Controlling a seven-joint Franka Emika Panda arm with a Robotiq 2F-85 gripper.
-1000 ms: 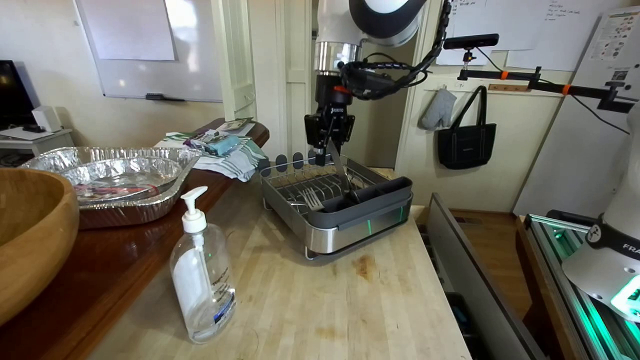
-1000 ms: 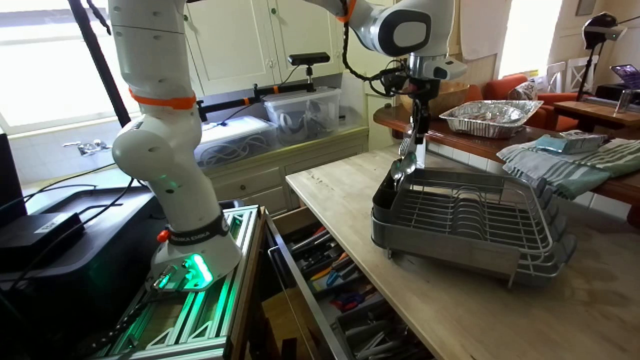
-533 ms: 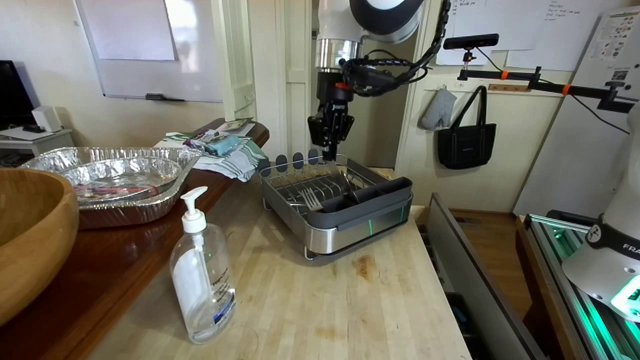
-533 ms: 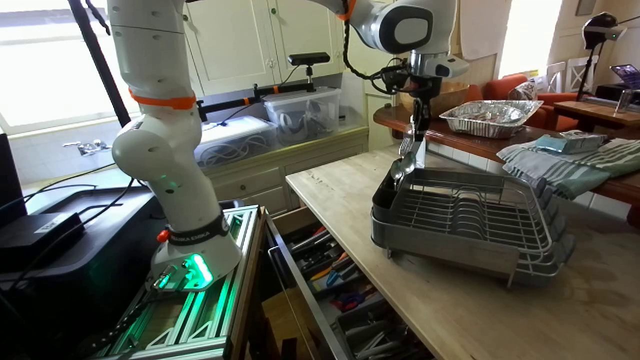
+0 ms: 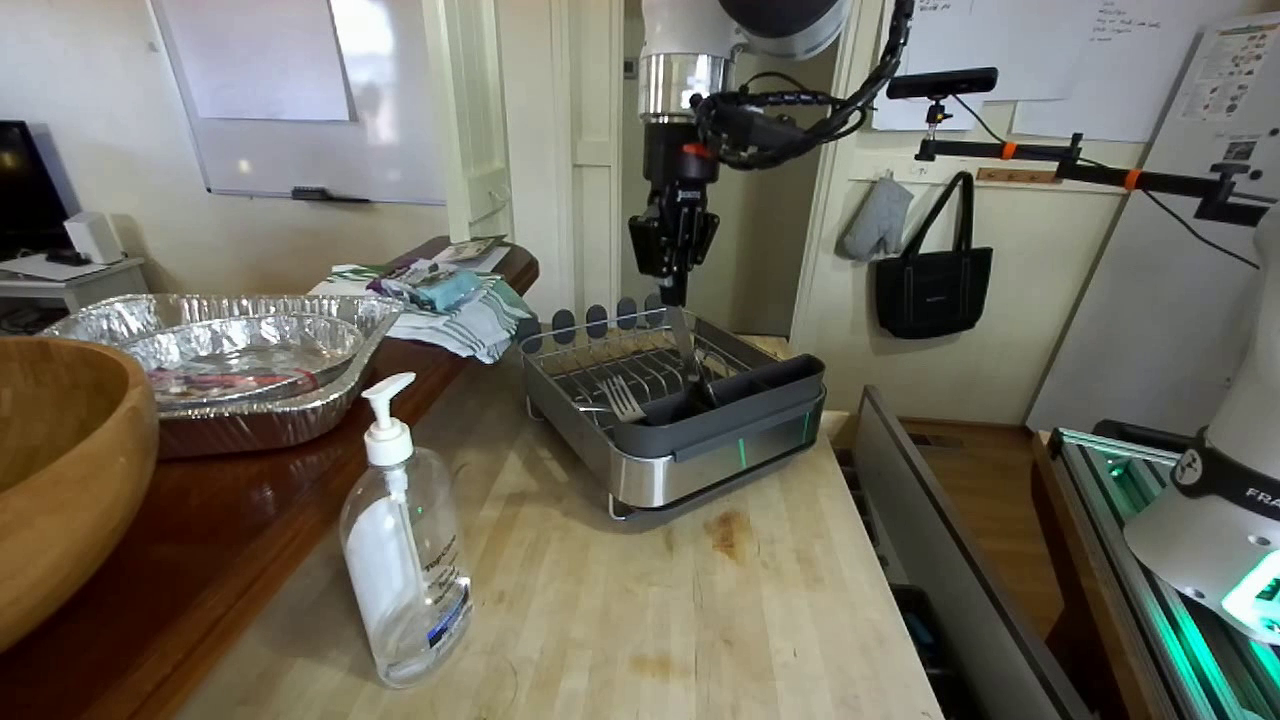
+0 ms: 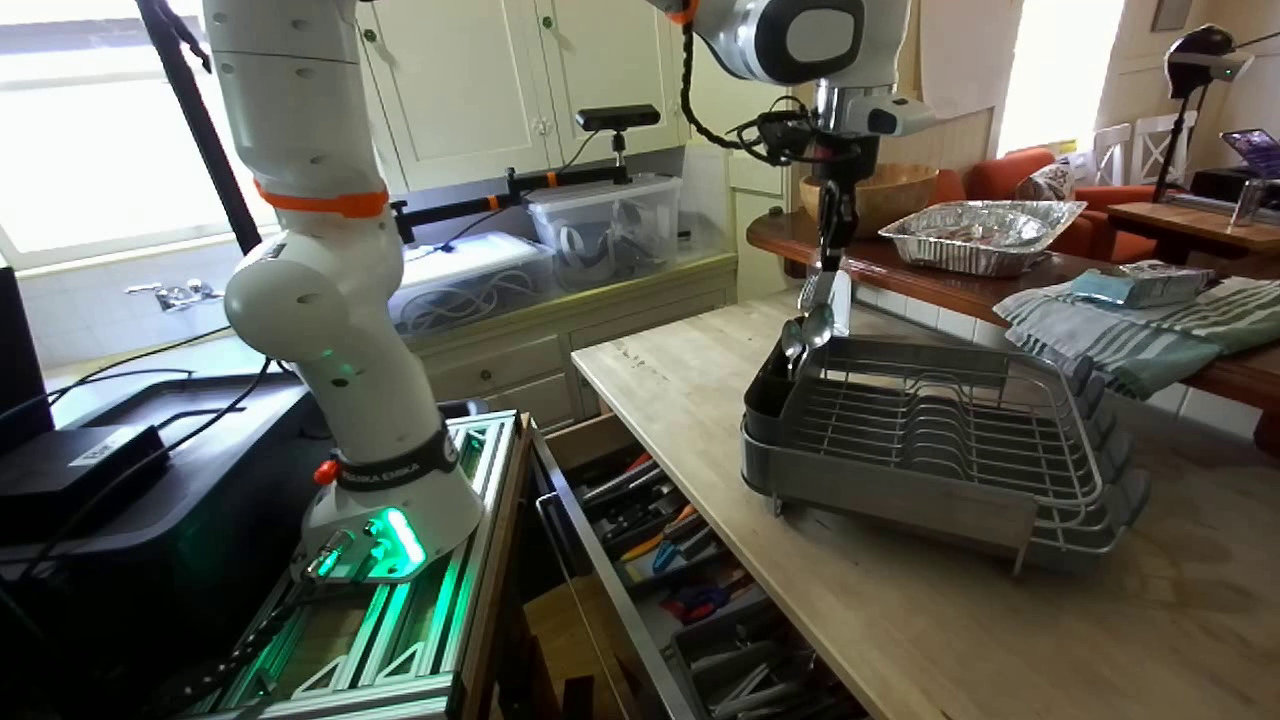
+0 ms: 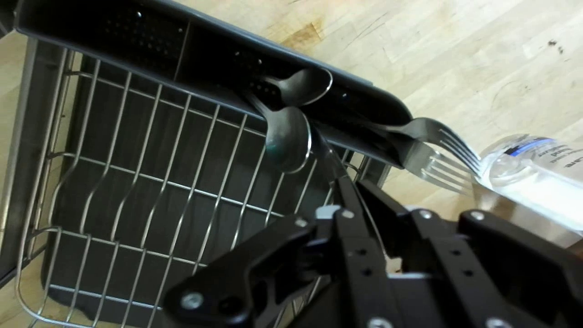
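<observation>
Gripper (image 5: 674, 291) higher now, knife (image 5: 683, 336) in its grasp

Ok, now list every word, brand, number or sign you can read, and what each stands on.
"TopCare" on the pump bottle; its smaller print is blurred.
"FRANKA EMIKA" on the robot's base.
Too small or blurred to read: markings on the hand, black bag, wall papers, poster and black box.
</observation>
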